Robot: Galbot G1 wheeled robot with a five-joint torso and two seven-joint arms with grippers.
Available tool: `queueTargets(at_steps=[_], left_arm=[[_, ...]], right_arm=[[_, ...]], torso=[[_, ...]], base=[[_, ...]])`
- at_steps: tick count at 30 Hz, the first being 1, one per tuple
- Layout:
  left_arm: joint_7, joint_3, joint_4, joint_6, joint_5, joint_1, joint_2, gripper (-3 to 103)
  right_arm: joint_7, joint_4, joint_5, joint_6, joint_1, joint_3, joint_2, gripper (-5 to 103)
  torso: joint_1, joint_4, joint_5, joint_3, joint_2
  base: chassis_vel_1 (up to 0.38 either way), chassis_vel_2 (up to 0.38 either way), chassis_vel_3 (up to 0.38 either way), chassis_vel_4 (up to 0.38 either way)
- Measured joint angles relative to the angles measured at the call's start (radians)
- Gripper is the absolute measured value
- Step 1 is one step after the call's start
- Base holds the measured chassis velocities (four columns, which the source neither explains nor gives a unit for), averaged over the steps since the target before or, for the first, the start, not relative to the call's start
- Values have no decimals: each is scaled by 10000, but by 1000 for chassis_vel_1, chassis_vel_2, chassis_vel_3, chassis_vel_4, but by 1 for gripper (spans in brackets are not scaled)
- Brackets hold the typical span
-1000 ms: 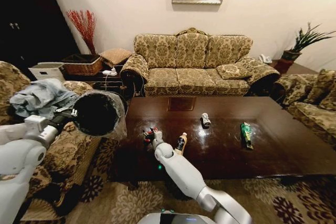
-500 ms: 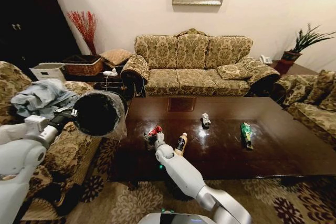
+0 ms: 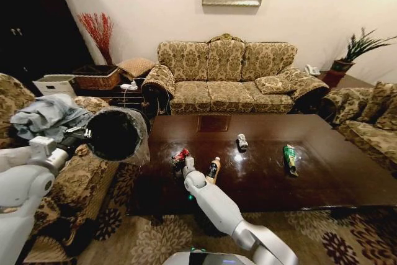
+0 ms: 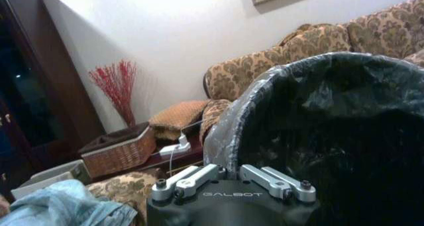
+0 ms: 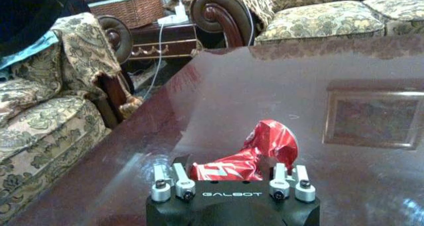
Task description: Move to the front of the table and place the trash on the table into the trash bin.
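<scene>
Crushed red can (image 5: 255, 154) at the near left of the table (image 3: 322, 178), between the open fingers (image 5: 174, 179) of the right gripper (image 3: 182, 161), which are closing on it; far end of the can sticking out past the fingertips, over the glossy wood. Whether resting on the surface or just lifted: cannot tell. Seen from the head as a small red shape (image 3: 181, 154) at the tip of the white right arm (image 3: 214, 206), reaching in from the near edge.

Just right of the gripper, the tan bottle (image 3: 213, 169) with its dark label, tilted on the tabletop. Farther right and farther back, the silvery-white can (image 3: 242, 142), lying near the square centre panel (image 3: 213, 123). Well to the right, the green packet (image 3: 289, 157), lying flat, apart from the rest.

Off the table's left end, the trash bin (image 3: 116, 133), black with a translucent liner, held up in the air and tipped, open mouth facing up towards the robot. Left gripper (image 4: 232, 184) at the bin's rim (image 4: 265, 87), fingers closed on its edge with the liner bunched around them.

Beyond the bin, a patterned armchair (image 3: 77, 178) with a bundle of pale blue cloth (image 3: 46, 115) on top. Against the far wall, a patterned sofa (image 3: 229, 76), a wicker basket (image 3: 96, 77) on the side table to the left, red twigs (image 3: 98, 32) behind it.
</scene>
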Motion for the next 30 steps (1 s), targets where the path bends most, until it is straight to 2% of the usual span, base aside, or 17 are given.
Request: queueTargets(at_steps=[1,5,12,15,18,21,24,25,27,28,29,30], left_arm=[[1,0,0,0,0,0,0,0],[2,0,0,0,0,0,0,0],[2,0,0,0,0,0,0,0],[2,0,0,0,0,0,0,0],[2,1,0,0,0,0,0,0],[2,0,0,0,0,0,0,0],[2,0,0,0,0,0,0,0],[2,0,0,0,0,0,0,0],[2,0,0,0,0,0,0,0],[2,0,0,0,0,0,0,0],[2,0,0,0,0,0,0,0],[1,0,0,0,0,0,0,0]], right_arm=[[-2,35,0,-9,-23,16,-1,64],[-38,135,-88,-12,-57,61,-2,57],[-43,718,-209,11,-160,144,0,35],[-35,1019,-288,48,-220,200,-1,31],[-9,1639,-419,63,-319,240,3,19],[-48,1888,-475,58,-391,210,4,15],[-43,2081,-369,317,-760,170,5,3],[-43,2081,-369,317,-760,170,5,3],[471,2220,63,497,-1081,206,4,0],[1044,2400,343,647,-1340,237,5,11],[1044,2400,343,647,-1340,237,5,11],[1503,2595,447,743,-1604,278,5,11]], torso=[[0,0,0,0,0],[1,-1,-3,1,-1],[1,-2,-3,0,-2],[1,-3,-3,0,-2],[0,-5,-3,-1,-2],[0,-4,-3,-2,-1],[-1,-3,-3,-2,-1],[-1,-3,-3,-2,-1],[-1,-3,-4,-2,-1],[-2,-4,-3,-3,0],[-2,-4,-3,-3,0],[-2,-4,-3,-3,0]], base=[[0,0,0,0],[0,0,0,0],[0,0,0,0],[0,0,0,0],[0,0,0,0],[0,0,0,0],[0,0,0,0],[0,0,0,0],[0,0,0,0],[0,0,0,0],[0,0,0,0],[0,0,0,0]])
